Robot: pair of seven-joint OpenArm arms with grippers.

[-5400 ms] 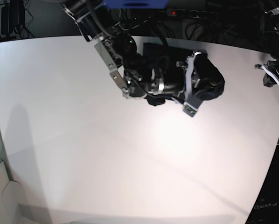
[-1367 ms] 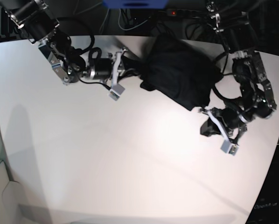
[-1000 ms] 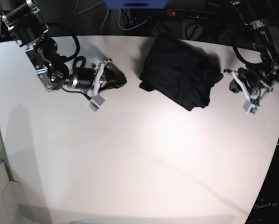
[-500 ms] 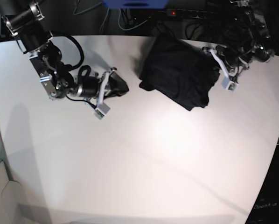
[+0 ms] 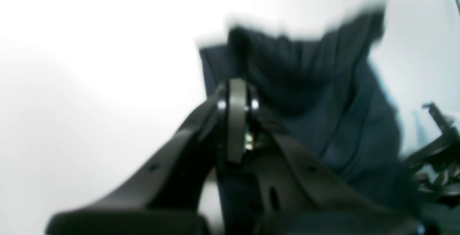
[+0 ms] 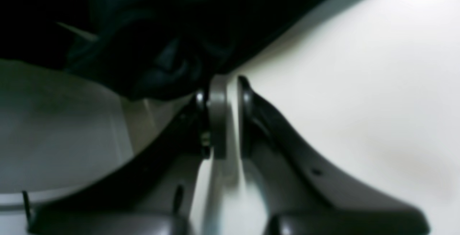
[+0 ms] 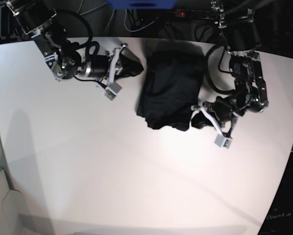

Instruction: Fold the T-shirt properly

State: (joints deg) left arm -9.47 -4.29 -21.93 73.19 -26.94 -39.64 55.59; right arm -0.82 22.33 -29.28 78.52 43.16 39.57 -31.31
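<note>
Folded T-shirt (image 7: 170, 95) lying on the white table (image 7: 112, 171), far-centre, between both grippers.

Its long axis is running from the far edge toward the camera, leaning slightly left in the base view, with the near end ragged and narrower. The left gripper (image 7: 211, 126) is sitting at the shirt's near right corner; whether it is gripping cloth or released cannot be told. The right gripper (image 7: 116, 68) is lying near the shirt's far left corner, its jaws looking nearly closed in its wrist view; no cloth is showing between them. The left wrist view is showing blurred dark-blue pleats that the base view is rendering as flat black.
</note>
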